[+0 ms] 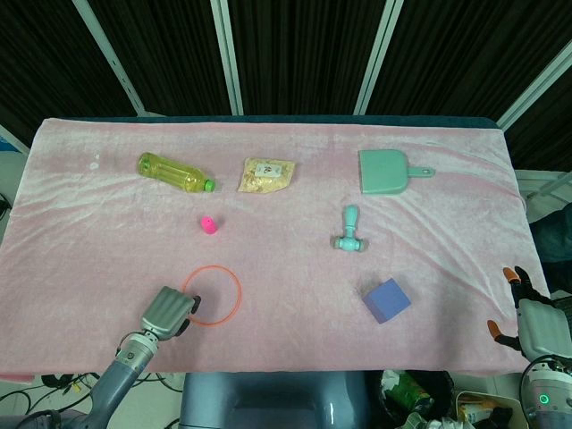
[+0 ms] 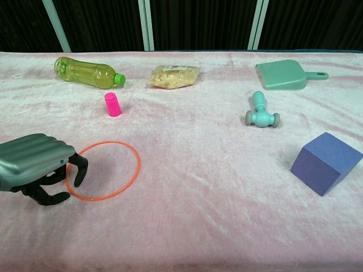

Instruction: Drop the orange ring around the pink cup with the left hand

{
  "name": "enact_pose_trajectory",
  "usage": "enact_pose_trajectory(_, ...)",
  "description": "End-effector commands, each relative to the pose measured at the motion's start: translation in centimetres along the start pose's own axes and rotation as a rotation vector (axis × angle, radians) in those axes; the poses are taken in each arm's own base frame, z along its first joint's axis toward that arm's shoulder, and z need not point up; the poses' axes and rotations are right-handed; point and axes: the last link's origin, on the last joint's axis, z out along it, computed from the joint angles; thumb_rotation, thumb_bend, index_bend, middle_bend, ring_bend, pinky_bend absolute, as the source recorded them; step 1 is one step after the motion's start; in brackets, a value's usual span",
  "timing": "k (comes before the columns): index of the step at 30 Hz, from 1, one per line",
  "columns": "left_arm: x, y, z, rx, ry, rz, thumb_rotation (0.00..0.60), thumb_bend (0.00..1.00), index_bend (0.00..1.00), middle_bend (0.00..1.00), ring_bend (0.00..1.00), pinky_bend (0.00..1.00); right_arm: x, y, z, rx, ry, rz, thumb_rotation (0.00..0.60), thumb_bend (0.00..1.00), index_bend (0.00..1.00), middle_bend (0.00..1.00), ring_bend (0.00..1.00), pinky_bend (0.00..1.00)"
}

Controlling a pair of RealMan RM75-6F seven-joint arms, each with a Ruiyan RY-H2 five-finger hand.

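The orange ring (image 1: 240, 295) (image 2: 139, 164) lies flat on the pink cloth near the front left. My left hand (image 1: 168, 311) (image 2: 34, 161) is lowered over the ring's left rim. Its dark fingers (image 2: 79, 170) curl down, one inside the ring and the others outside, with the rim running between them and a gap still showing. The small pink cup (image 1: 207, 224) (image 2: 113, 105) stands upside down a little beyond the ring. My right hand (image 1: 536, 323) hangs off the table's front right corner, fingers apart and empty.
A yellow-green bottle (image 1: 174, 172) lies at the back left, a snack bag (image 1: 265, 175) next to it. A teal dustpan (image 1: 384, 172), a teal hammer toy (image 1: 349, 229) and a blue block (image 1: 386, 299) occupy the right half of the pink cloth (image 1: 107, 241).
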Motion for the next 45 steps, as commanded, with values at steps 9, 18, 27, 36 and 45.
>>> enact_pose_trajectory(9, -0.01, 0.0, -0.09, 0.002, -0.001, -0.001, 0.6, 0.35, 0.49, 0.97, 1.0, 1.0, -0.02, -0.08, -0.02, 0.003, -0.001, 0.0, 0.6, 0.24, 0.03, 0.02, 0.21, 0.25)
enact_pose_trajectory(18, 0.06, -0.03, 0.07, -0.002, -0.001, -0.004, 0.6, 0.35, 0.51, 0.97, 1.0, 1.0, -0.05, -0.02, 0.04, -0.003, -0.003, 0.002, 0.6, 0.24, 0.03, 0.02, 0.21, 0.25)
enact_pose_trajectory(27, -0.07, 0.08, 0.17, -0.003, -0.006, -0.004, 0.6, 0.36, 0.52, 0.97, 1.0, 1.0, -0.04, -0.04, 0.04, -0.003, -0.004, 0.005, 0.6, 0.24, 0.03, 0.03, 0.21, 0.25)
enact_pose_trajectory(36, -0.11, 0.12, 0.27, -0.003, -0.01, -0.004, 0.6, 0.37, 0.53, 0.97, 1.0, 1.0, -0.06, -0.03, 0.06, -0.005, -0.006, 0.006, 0.6, 0.24, 0.03, 0.02, 0.21, 0.25)
enact_pose_trajectory(45, -0.16, 0.08, 0.33, -0.001, -0.014, -0.004, 0.6, 0.39, 0.54, 0.97, 1.0, 1.0, -0.06, -0.04, 0.06, -0.005, -0.007, 0.007, 0.6, 0.24, 0.03, 0.02, 0.21, 0.25)
